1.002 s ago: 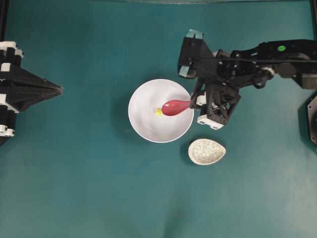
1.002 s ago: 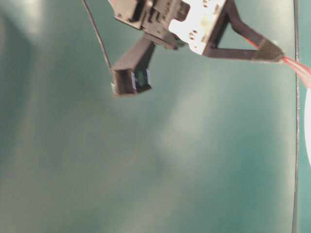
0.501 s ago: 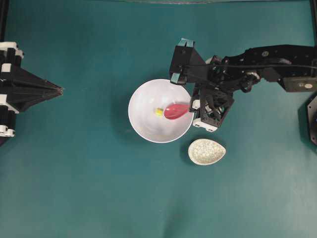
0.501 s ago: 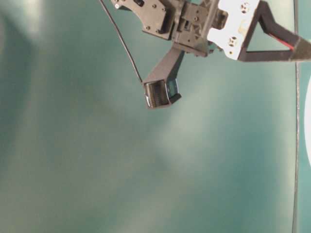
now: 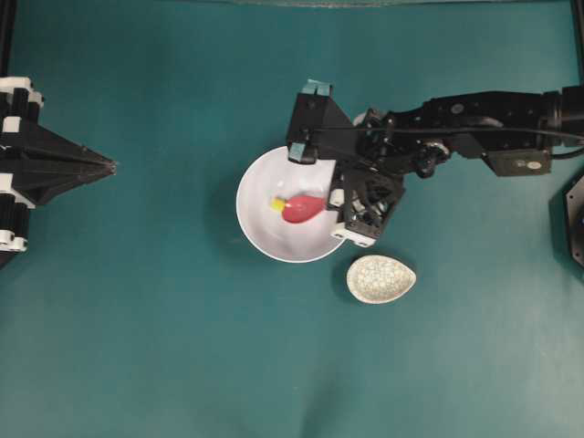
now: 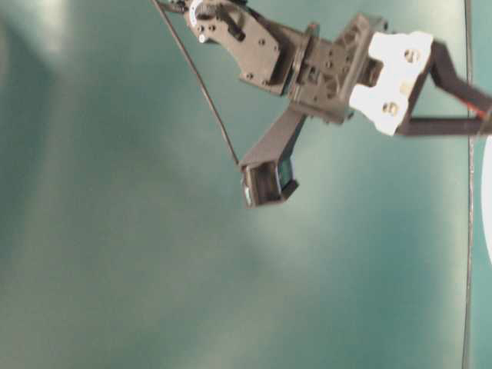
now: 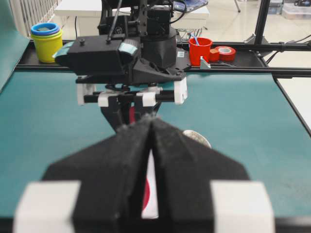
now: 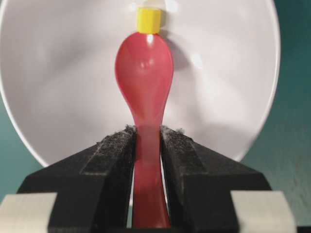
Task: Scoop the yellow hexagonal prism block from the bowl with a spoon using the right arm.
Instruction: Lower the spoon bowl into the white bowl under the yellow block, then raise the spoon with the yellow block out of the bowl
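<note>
The white bowl (image 5: pixel 265 233) (image 8: pixel 73 87) sits mid-table. My right gripper (image 8: pixel 147 132) (image 5: pixel 336 196) is shut on the handle of the pink-red spoon (image 8: pixel 146 77) (image 5: pixel 302 207), at the bowl's right rim. The spoon's scoop lies inside the bowl, hollow up. The yellow hexagonal prism block (image 8: pixel 148 20) (image 5: pixel 276 204) stands at the scoop's tip, touching it, on the bowl's floor. My left gripper (image 7: pixel 151 122) (image 5: pixel 111 166) is shut with nothing in it, far left of the bowl.
A small speckled oval spoon rest (image 5: pixel 380 278) lies just below and right of the bowl. Beyond the table's far edge stand a yellow-and-blue cup stack (image 7: pixel 46 41), a red cup (image 7: pixel 200 50) and red tape (image 7: pixel 225 52).
My right arm has pushed leftward, sliding the spoon's scoop deeper across the bowl. The yellow block has shifted left ahead of the tip. The left arm has not moved.
</note>
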